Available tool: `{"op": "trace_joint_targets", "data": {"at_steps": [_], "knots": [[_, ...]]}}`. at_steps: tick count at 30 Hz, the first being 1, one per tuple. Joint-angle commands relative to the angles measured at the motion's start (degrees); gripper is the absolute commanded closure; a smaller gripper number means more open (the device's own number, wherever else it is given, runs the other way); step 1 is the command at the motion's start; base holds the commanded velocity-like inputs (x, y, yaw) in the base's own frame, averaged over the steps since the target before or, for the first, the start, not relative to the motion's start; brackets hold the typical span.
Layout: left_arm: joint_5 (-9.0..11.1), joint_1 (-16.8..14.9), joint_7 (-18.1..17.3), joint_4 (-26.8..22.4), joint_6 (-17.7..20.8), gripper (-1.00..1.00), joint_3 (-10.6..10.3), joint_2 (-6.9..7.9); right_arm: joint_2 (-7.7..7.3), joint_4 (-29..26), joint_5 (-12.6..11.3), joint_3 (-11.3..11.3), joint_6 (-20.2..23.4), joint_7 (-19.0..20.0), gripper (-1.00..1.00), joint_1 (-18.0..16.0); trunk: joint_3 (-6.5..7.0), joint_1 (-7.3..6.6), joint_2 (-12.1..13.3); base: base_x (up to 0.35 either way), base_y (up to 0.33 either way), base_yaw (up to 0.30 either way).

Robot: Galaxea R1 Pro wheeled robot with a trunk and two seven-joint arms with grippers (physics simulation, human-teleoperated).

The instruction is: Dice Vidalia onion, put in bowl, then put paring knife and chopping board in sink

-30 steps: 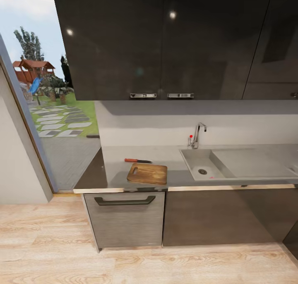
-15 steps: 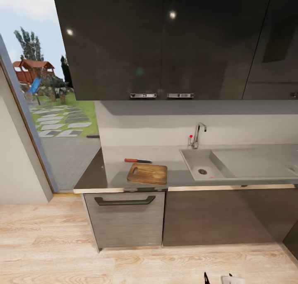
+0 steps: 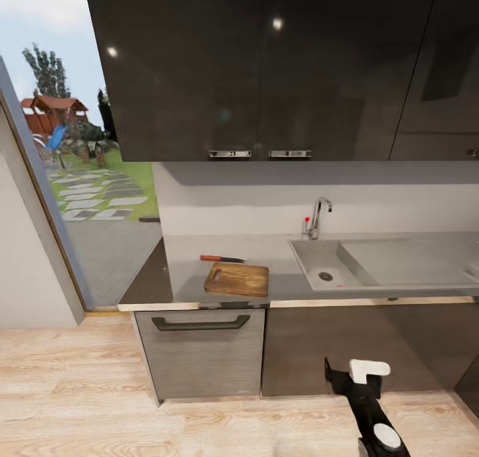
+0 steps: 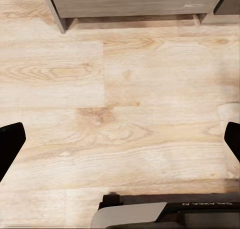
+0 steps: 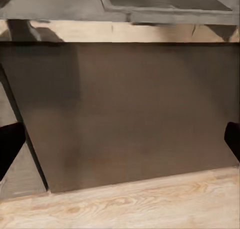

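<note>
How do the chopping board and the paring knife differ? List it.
The chopping board is a broad, light-brown wooden slab; the paring knife is slim, with a red handle and dark blade. The chopping board lies nearer the countertop's front edge; the paring knife lies behind it, toward the wall. The board sits slightly skewed; the knife runs roughly along the wall. Both rest flat on the countertop, left of the sink.

Dark glossy wall cabinets [image 3: 266, 64], pale wood floor [image 3: 80, 404], perhaps a garden playhouse [image 3: 53, 111] outside.
</note>
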Motion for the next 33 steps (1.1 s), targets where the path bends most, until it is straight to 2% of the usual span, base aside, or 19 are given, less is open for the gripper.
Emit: {"op": "trace_joint_targets", "data": {"at_steps": [1,4,6,8,9,11,13,14,16,17,18,19,20,22,25,28,29,30,33], "knots": [[0.02,0.09,-0.06,-0.08,-0.09,-1.0,-0.03,0.02,0.01,-0.75,-0.01,0.07,1.4,-0.37,-1.0,-0.89,-0.03,0.02,-0.04,0.0,0.0,0.0],[0.02,0.25,-0.11,-0.18,-0.11,-1.0,-0.06,0.04,0.17,-2.37,-0.12,0.18,8.26,-1.55,-1.0,-7.59,-0.03,0.02,-0.04,0.0,0.0,0.0],[0.02,0.29,-0.12,-0.23,-0.19,-1.0,-0.07,0.05,0.23,-2.55,-0.14,0.21,10.83,-1.82,-1.0,-10.03,-0.03,0.02,-0.04,0.0,0.0,0.0],[0.02,0.35,-0.09,-0.31,-0.48,-1.0,-0.09,0.05,0.38,-2.65,-0.16,0.29,15.47,-2.14,-1.0,-15.07,-0.03,0.02,-0.04,0.0,0.0,0.0],[0.02,0.36,-0.08,-0.32,-0.52,-1.0,-0.09,0.05,0.45,-2.55,-0.16,0.34,16.46,-2.19,-1.0,-16.35,-0.03,0.02,-0.04,0.0,0.0,0.0],[0.02,0.38,-0.06,-0.35,-0.63,-1.0,-0.09,0.05,1.28,-0.88,-0.17,0.94,19.58,-2.31,-1.0,-21.66,-0.03,0.02,-0.04,0.0,0.0,0.0],[0.02,0.39,-0.05,-0.32,-0.68,-1.0,-0.09,0.03,2.76,3.34,-0.16,1.89,21.29,-2.48,-1.0,-27.63,-0.03,0.02,-0.04,0.0,0.0,0.0],[0.02,0.43,-0.05,-0.31,-0.69,-1.0,-0.09,0.02,3.16,4.82,-0.14,2.11,21.52,-2.59,-1.0,-29.23,-0.03,0.02,-0.04,0.0,0.0,0.0],[0.02,1.1,-0.04,-0.29,-0.7,-1.0,-0.09,-0.01,4.83,12.31,-0.11,2.93,22.07,-3.2,-1.0,-36.23,-0.03,0.02,-0.04,0.0,0.0,0.0],[0.04,2.08,0.11,-0.83,-0.66,-1.0,-0.09,-0.03,7.43,24.76,-0.03,4.24,22.17,-3.72,-1.0,-46.93,-0.03,0.02,-0.04,0.0,0.0,0.0],[0.06,2.29,0.19,-1.09,-0.6,-1.0,-0.09,-0.03,8.36,29.8,0.08,4.71,22.11,-3.81,-1.0,-51.2,-0.03,0.02,-0.04,0.0,0.0,0.0],[0.11,2.43,0.23,-1.18,-0.51,-1.0,-0.09,-0.08,9.19,34.24,0.23,5.02,22.06,-3.87,-1.0,-55.04,-0.03,0.02,-0.04,0.0,0.0,0.0],[0.13,2.48,0.25,-1.17,-0.48,-1.0,-0.09,-0.11,9.61,36.15,0.3,5.14,22.01,-3.89,-1.0,-56.75,-0.03,0.02,-0.04,0.0,0.0,0.0],[0.17,2.62,0.35,-1.02,-0.31,-1.0,-0.09,-0.31,11.75,42.66,0.57,5.47,21.94,-3.95,-1.0,-62.56,-0.03,0.02,-0.04,0.0,0.0,0.0],[0.19,2.66,0.38,0.24,-0.22,-1.0,-0.08,-0.48,11.87,44.91,0.75,5.68,22.17,-3.81,-1.0,-64.73,-0.03,0.02,-0.04,0.0,0.0,0.0],[0.22,2.68,0.38,2.39,-0.19,-1.0,-0.02,-0.66,11.87,45.12,2.36,7.19,23.73,-2.51,-1.0,-65.51,-0.03,0.02,-0.04,0.0,0.0,0.0],[0.25,2.68,0.35,2.81,-0.19,-1.0,0.02,-0.66,11.87,45.12,2.92,7.85,24.46,-1.13,-1.0,-65.59,-0.03,0.02,-0.04,0.0,0.0,0.0],[0.3,2.68,0.31,3.59,-0.19,-1.0,0.1,-0.67,11.87,45.08,3.63,8.71,25.21,2.81,-1.0,-65.65,-0.03,0.02,-0.04,0.0,0.0,0.0],[0.44,2.68,0.26,4.48,-0.18,-1.0,0.19,-0.71,11.87,45.05,4.64,9.33,25.71,9.29,-1.0,-65.69,-0.03,0.02,-0.04,0.0,0.0,0.0]]}}
